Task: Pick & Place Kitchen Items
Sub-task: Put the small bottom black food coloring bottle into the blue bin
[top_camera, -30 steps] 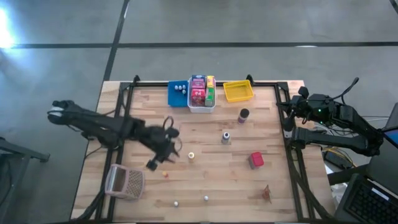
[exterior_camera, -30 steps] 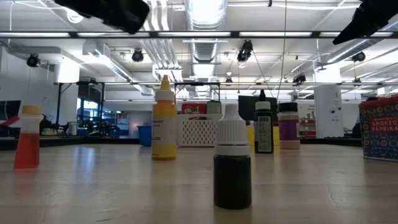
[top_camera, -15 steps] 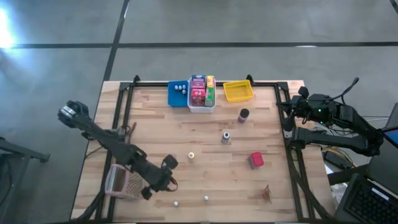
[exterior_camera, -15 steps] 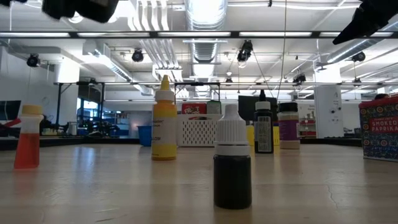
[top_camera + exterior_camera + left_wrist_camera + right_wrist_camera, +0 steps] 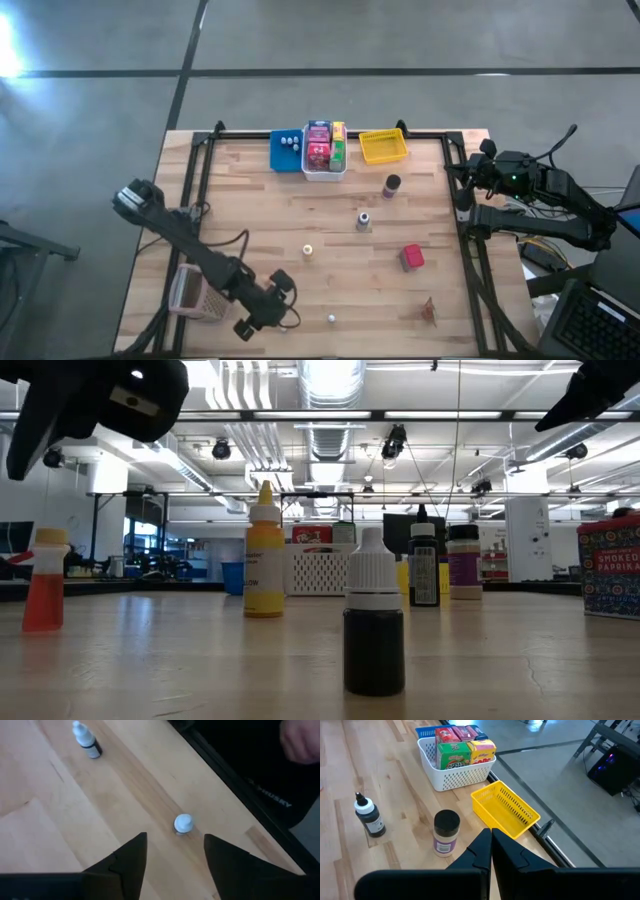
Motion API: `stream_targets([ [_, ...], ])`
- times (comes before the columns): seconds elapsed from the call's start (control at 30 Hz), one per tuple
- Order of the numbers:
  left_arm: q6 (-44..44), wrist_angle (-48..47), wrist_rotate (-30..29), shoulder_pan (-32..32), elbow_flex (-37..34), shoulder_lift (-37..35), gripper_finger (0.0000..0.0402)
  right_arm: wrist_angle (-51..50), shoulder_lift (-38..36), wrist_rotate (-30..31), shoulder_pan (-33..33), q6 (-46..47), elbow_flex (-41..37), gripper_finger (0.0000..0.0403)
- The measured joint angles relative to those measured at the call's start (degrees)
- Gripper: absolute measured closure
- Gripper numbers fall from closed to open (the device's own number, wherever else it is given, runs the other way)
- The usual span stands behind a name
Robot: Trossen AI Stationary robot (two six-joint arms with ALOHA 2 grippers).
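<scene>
My left gripper (image 5: 258, 318) hovers open near the table's near edge, beside the pinkish mesh basket (image 5: 200, 293). In its wrist view a small white-capped bottle (image 5: 183, 824) stands on the wood just ahead of the gap between the fingers (image 5: 172, 865), untouched. A dark bottle with a white cap (image 5: 87, 746) stands farther on, also seen as (image 5: 331, 319). A red box (image 5: 411, 257), a grey bottle (image 5: 363, 221), a yellowish bottle (image 5: 308, 252) and a dark jar (image 5: 391, 185) stand on the table. My right gripper (image 5: 491, 845) waits shut at the table's right edge.
At the far edge stand a blue bin (image 5: 287, 150), a white bin (image 5: 324, 150) full of boxes and a yellow bin (image 5: 383, 146). A small reddish thing (image 5: 429, 312) lies near right. A person's hand (image 5: 300, 740) shows beyond the near edge.
My left gripper has swept from the table's middle left toward the near edge and come down, ending beside the mesh basket, over the small white-capped bottle. The items on the table have stayed where they were.
</scene>
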Motion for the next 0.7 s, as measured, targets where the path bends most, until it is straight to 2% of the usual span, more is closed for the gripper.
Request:
stream_targets([
  [0.7,0.26,-1.26,1.53,-0.94,5.35,10.64,0.0223,0.00,-0.02,0.00,0.02,0.02,0.00,0.0394],
])
